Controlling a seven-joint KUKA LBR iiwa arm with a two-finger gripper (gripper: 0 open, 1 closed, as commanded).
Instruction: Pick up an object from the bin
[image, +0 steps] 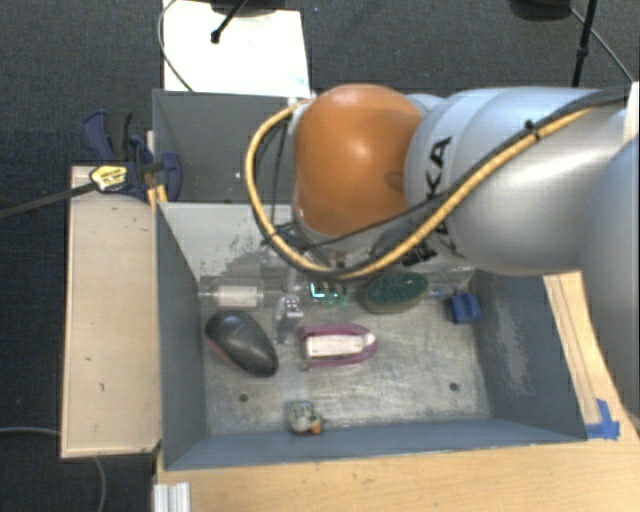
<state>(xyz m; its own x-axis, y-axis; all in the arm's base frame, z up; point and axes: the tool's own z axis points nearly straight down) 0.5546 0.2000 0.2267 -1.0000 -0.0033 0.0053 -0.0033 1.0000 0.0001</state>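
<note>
Dark grey computer mouse (240, 343) lies flat on the left of the bin (420, 385) floor, angled toward the lower right. Just right of it, a purple case (338, 345) with a white face lies flat and crosswise. A narrow gap separates them.

1. The gripper (290, 322) sits low in the grey bin (185, 340), between a dark computer mouse (240, 343) and a purple-and-white object (338, 345).
2. Nearby: a clear tube (232, 295), a green disc (395, 292), a blue piece (462, 307).

Dark grey carpet floor (70, 70), evenly lit
</note>
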